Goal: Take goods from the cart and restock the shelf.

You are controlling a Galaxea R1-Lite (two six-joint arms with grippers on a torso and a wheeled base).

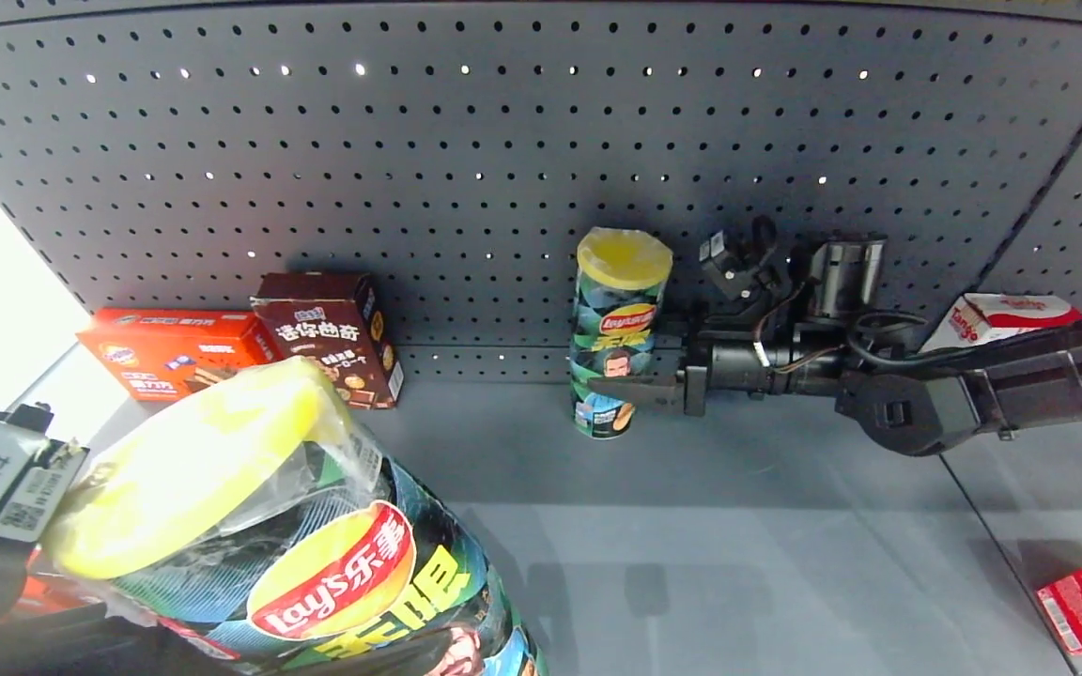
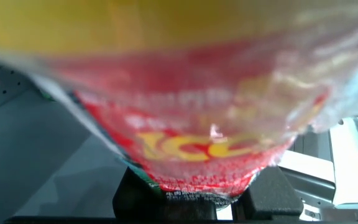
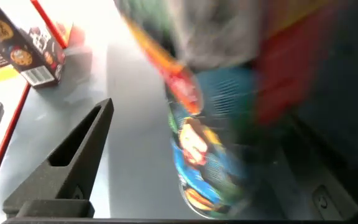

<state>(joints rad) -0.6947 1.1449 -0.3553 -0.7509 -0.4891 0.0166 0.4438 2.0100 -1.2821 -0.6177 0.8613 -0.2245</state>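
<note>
We log right hand point(image 1: 616, 380) spread astride the upright yellow-lidded cardboard crisp tube point(image 1: 621, 310), apparently about to grip it on the grey steel shelf point(image 1: 738, 526); left hand point(image 2: 201, 202) clamps a second tube point(image 1: 297, 545), queued.

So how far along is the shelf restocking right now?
Done: one chips can stands upright on the shelf, right gripper open around it. In hand: second chips can in the left gripper. Left: shelving that one.
</note>
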